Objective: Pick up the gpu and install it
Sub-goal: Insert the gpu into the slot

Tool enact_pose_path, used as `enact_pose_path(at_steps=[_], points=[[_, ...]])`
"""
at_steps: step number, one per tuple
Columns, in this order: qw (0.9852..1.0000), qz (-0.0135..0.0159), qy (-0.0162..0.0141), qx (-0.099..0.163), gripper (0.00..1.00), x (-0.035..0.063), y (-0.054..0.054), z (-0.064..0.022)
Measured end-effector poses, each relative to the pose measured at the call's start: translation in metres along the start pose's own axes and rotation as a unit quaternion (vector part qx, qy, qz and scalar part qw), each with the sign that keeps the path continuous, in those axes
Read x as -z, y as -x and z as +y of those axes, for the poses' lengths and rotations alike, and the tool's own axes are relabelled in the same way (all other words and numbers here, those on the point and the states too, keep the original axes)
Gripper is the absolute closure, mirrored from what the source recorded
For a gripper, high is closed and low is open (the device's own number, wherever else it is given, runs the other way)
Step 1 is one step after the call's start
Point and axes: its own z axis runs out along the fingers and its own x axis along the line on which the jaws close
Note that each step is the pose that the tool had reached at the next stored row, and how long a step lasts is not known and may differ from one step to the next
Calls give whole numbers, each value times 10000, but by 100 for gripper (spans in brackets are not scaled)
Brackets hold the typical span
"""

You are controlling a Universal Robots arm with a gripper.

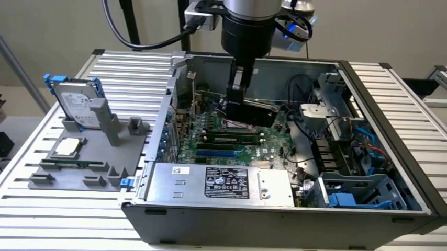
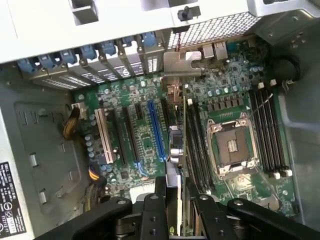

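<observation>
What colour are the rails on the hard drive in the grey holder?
Blue rails on the hard drive, clearest in the exterior view.

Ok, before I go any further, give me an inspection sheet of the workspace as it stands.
Surface: slatted metal table carrying an open computer case and a grey fixture.
Job's things: gpu held on edge over the motherboard, silver bracket toward the rear slots; it is not seated.
Clutter: hard drive with blue rails and a small square chip, both on the fixture.
Hand: hand shut on the gpu.
Cables: black cable running to the arm; black and blue wires inside the case.
Surroundings: pale wall behind.
</observation>
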Motion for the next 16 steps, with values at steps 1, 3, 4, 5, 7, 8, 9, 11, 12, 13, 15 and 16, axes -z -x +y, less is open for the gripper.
enact_pose_path(at_steps=[1, 3, 4, 5, 7, 8, 9, 11, 12, 13, 15, 16], points=[[10000, 1, 4, 89, 100, -13, 0, 0], [9996, 3, 12, 274, 100, -39, -1, -1], [9993, 5, 17, 364, 100, -52, -2, -1], [9990, 6, 24, 452, 100, -65, -3, -1], [9983, 7, 39, 576, 100, -94, -8, -3], [9980, 8, 47, 634, 100, -108, -12, -3], [9977, 9, 56, 679, 100, -122, -17, -5], [9973, 11, 75, 726, 100, -153, -34, -5], [9973, 12, 81, 734, 100, -169, -45, -2], [9972, 13, 87, 740, 100, -183, -56, 1], [9972, 14, 94, 742, 100, -214, -92, 18], [9972, 14, 94, 742, 100, -230, -113, 32]])
